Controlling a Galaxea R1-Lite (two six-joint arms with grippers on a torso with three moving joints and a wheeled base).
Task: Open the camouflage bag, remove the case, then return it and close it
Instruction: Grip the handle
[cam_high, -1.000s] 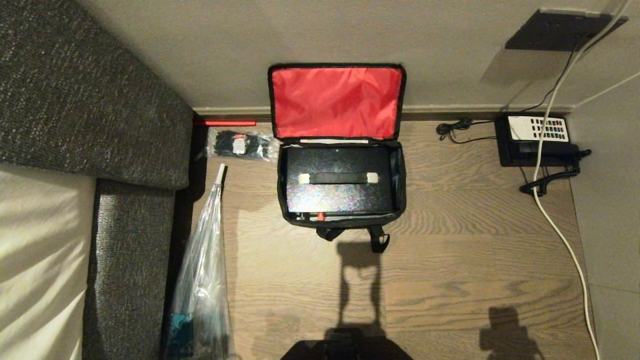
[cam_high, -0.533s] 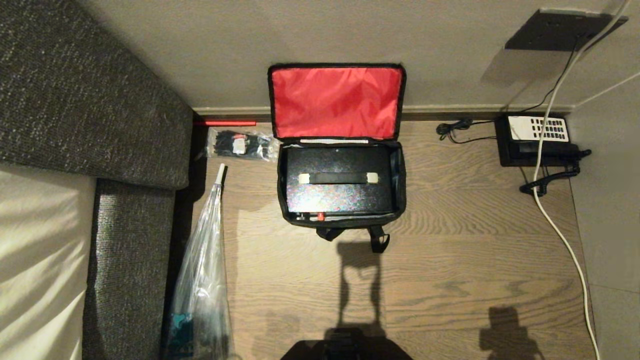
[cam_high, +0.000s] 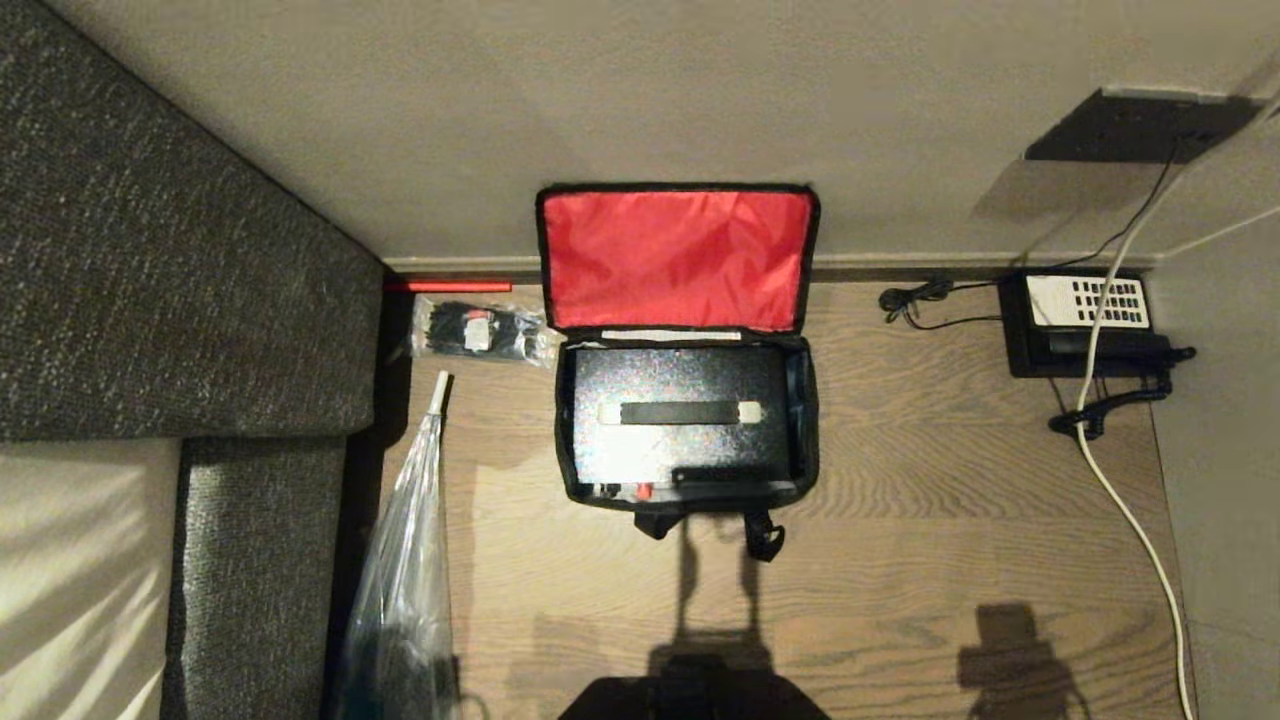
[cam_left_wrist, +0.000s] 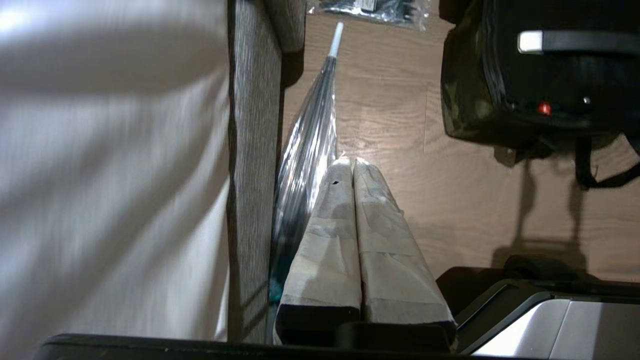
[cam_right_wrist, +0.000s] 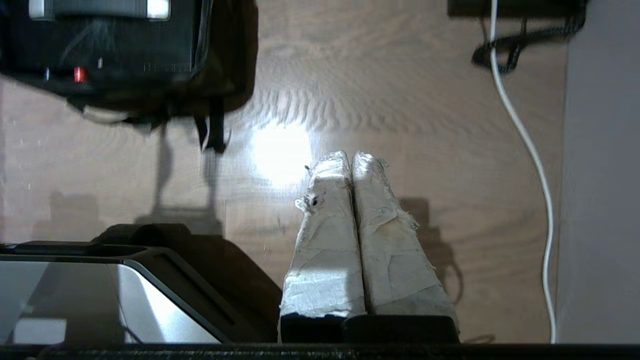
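The camouflage bag (cam_high: 810, 420) stands open on the wood floor by the wall, its red-lined lid (cam_high: 678, 258) propped up against the wall. The black case (cam_high: 680, 452) lies flat inside it, strap handle (cam_high: 680, 412) on top and a small red clasp (cam_high: 644, 491) at the near edge. Neither gripper shows in the head view. My left gripper (cam_left_wrist: 352, 161) hangs shut and empty over the floor, short of the bag (cam_left_wrist: 465, 100) and off its left side. My right gripper (cam_right_wrist: 350, 156) is shut and empty too, short of the bag (cam_right_wrist: 220, 60) off its right side.
A grey sofa (cam_high: 180, 300) with a pale cushion fills the left. A clear-wrapped umbrella (cam_high: 405, 580) leans beside it, and a clear packet of black items (cam_high: 478, 331) lies by the wall. A black telephone (cam_high: 1085, 318) and a white cable (cam_high: 1130, 520) lie on the right.
The whole head view has shifted: bag, wall and telephone now sit lower in the picture, so the camera moved. The bag and case themselves have not moved.
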